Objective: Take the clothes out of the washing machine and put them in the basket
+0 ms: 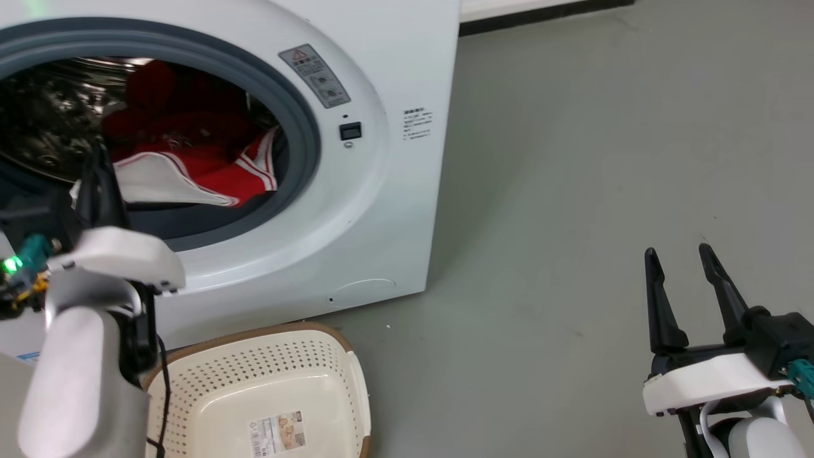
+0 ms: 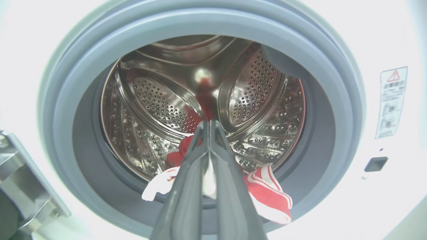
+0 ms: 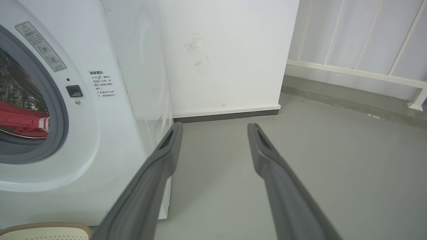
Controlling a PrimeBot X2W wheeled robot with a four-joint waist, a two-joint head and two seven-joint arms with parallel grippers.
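Starting at the left gripper: its two fingers are pressed together tip to tip with red cloth pinched between them. It sits just outside the mouth of the washing machine, aimed into the drum. Right gripper is well off to the side over the floor, fingers spread, empty.

Clothes: a red heap low in the drum, with the striped white trim spilling forward onto the grey door seal. Soft and limp, likely light if dry, heavier and clingy if damp — cannot tell which. Expect them to sag and trail when lifted. Best hold, by my reckoning, is a bunched fold or the thick striped hem nearest the opening, not a flat single layer.

Basket is on the floor below the door opening, close against the machine's front, holding just a paper label. In the way: the seal lip, which trailing fabric could snag — and the left forearm, overhanging the basket's left side.
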